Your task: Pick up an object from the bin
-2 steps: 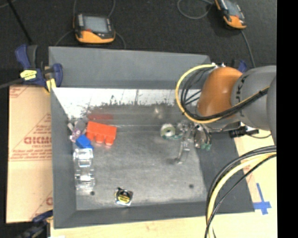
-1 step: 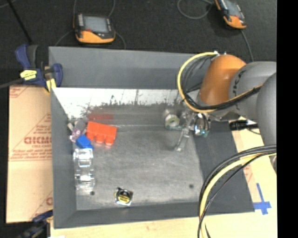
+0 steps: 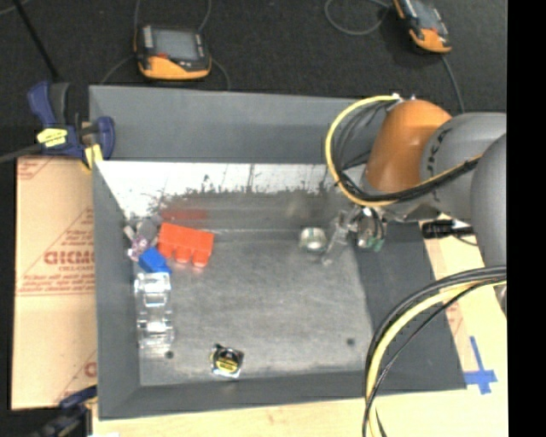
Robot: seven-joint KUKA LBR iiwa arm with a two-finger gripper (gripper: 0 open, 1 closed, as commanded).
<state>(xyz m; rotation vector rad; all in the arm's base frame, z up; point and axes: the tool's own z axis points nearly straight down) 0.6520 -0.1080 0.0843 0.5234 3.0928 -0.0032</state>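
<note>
While the jaws hang just beside a silver round thing (image 3: 312, 239), their opening cannot be told.

No readable text, brand or number on anything in the bin (image 3: 256, 128).
- Black-and-yellow item (image 3: 226, 362) at the front wall: has a yellow face, print too small to read.
- Orange block (image 3: 185, 243), blue piece (image 3: 154, 260), clear piece (image 3: 153, 311): no visible markings.
- Orange-black device (image 3: 173, 53) beyond the far wall: grey screen, nothing legible on it.
- Second device (image 3: 424, 26) at the top right: likewise unreadable.
</note>
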